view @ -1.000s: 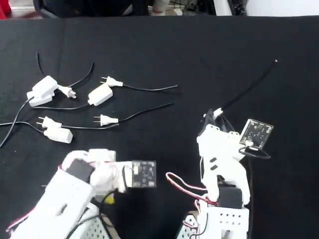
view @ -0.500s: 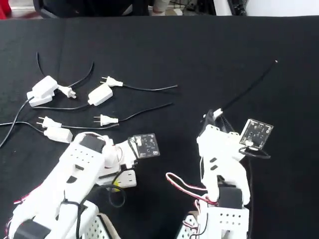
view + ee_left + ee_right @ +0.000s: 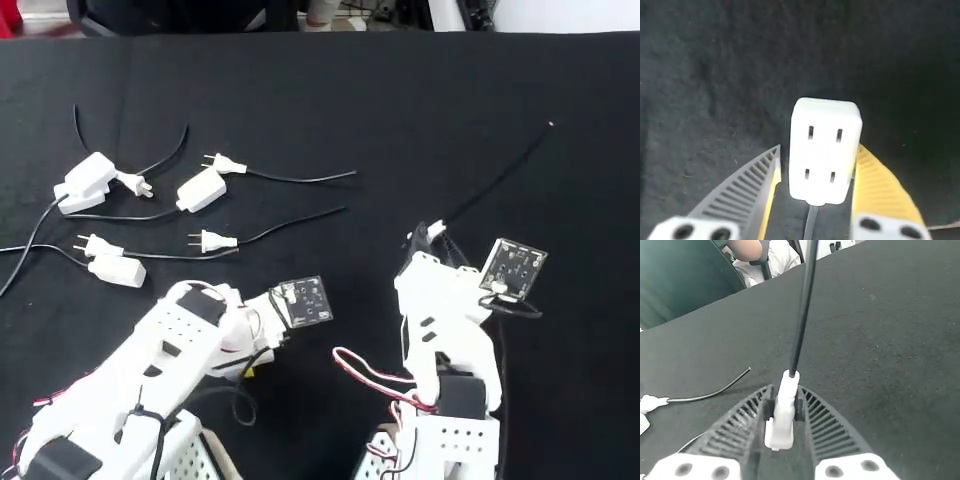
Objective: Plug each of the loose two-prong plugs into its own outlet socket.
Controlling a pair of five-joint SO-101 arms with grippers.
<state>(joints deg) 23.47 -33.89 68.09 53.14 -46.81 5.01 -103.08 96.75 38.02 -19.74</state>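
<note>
Closing on a white outlet socket (image 3: 825, 145): the left gripper (image 3: 818, 148), with the grey ribbed finger (image 3: 747, 185) at one flank and the yellow finger (image 3: 875, 185) pressed to the other. Four slots facing the wrist camera, a thin cord (image 3: 811, 220) trailing back between the fingers.

Pinched in the right gripper (image 3: 786, 389), fingers (image 3: 832, 432) barely parted and snug against both sides: one white two-prong plug (image 3: 780, 420), its black cord (image 3: 802, 315) running away over the black table (image 3: 400, 100). From above, right of the table's middle, well apart from the rest.

Lying at the table's left: four loose plugs (image 3: 212, 240) and four white socket blocks (image 3: 202, 190), two of them touching.
</note>
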